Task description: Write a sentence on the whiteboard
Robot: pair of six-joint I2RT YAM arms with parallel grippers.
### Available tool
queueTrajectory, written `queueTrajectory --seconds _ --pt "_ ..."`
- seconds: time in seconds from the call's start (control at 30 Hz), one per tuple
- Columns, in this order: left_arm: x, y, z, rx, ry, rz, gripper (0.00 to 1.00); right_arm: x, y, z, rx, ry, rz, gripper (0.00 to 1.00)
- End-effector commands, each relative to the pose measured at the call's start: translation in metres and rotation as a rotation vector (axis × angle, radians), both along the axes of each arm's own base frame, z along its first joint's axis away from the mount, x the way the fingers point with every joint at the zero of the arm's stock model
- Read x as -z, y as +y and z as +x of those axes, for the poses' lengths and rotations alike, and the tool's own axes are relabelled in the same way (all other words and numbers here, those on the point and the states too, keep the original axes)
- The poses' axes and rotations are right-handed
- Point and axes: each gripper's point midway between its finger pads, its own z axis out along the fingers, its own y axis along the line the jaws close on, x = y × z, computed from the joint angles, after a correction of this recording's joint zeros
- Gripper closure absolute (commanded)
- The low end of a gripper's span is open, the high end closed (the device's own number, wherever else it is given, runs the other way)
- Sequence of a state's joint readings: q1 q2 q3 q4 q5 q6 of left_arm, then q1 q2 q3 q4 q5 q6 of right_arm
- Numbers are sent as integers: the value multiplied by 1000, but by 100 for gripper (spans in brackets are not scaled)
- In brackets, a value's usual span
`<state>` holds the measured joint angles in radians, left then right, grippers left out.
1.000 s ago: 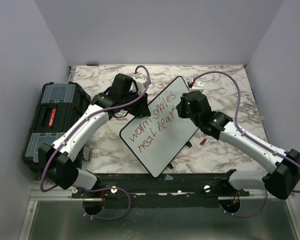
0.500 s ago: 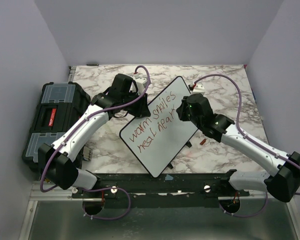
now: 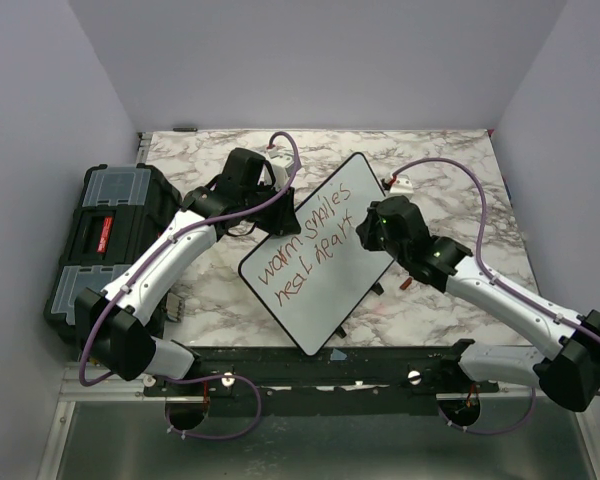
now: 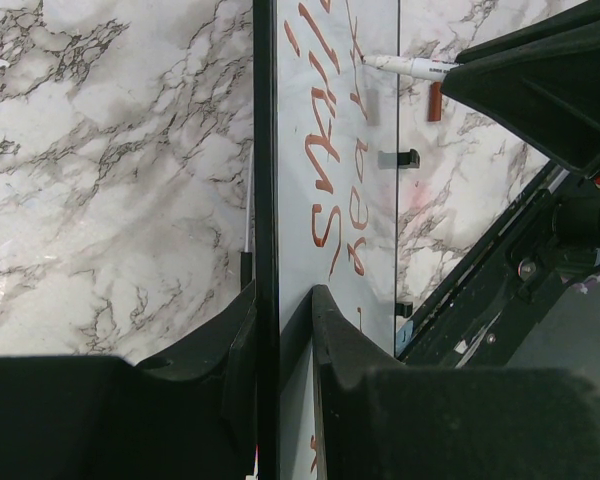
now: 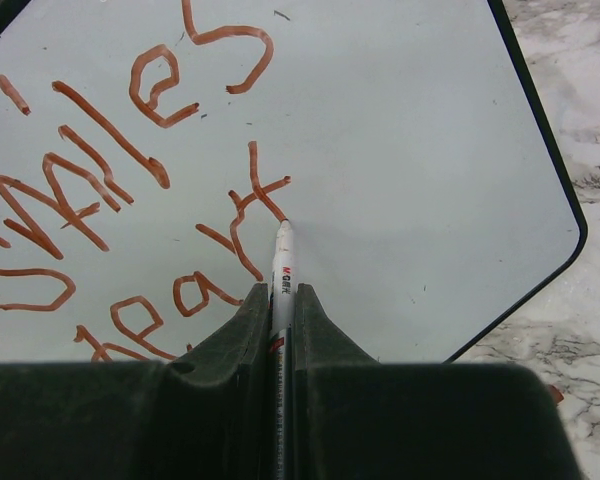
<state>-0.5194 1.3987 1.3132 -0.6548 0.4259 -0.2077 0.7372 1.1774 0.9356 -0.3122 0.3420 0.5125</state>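
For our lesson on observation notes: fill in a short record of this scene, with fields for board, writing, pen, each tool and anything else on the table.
Board: whiteboard, set diagonally on the marble table
Writing: red sentence, two lines, roughly "warm smiles / heal heart"
Pen: marker, tip touching the whiteboard at the last "t"
Left: left tool shut on the whiteboard's edge
Right: right tool shut on the marker
Other: black toolbox on the left
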Motion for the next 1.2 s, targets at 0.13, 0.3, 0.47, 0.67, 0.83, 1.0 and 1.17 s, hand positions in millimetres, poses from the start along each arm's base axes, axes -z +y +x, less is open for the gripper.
queueTrajectory --seconds 0.13,0.3,0.47,0.67,0.83,1.0,1.17 --pt "-2 7 2 17 -87 53 100 20 -5 -12 -7 63 -12 99" --pt "-2 7 2 18 -88 52 100 21 -7 -13 -1 63 -17 99" --pt "-2 7 3 18 -88 52 100 24 -11 -15 12 67 -20 99" --pt "0 7 2 19 -85 55 100 25 -16 -13 35 64 -34 99" --pt "0 7 2 19 -85 56 100 19 -16 -7 48 47 -50 99" --pt "0 7 2 20 -87 54 100 10 -16 3 66 19 -73 99" --pt "2 6 3 19 -83 56 100 0 -19 13 82 -17 -117 99"
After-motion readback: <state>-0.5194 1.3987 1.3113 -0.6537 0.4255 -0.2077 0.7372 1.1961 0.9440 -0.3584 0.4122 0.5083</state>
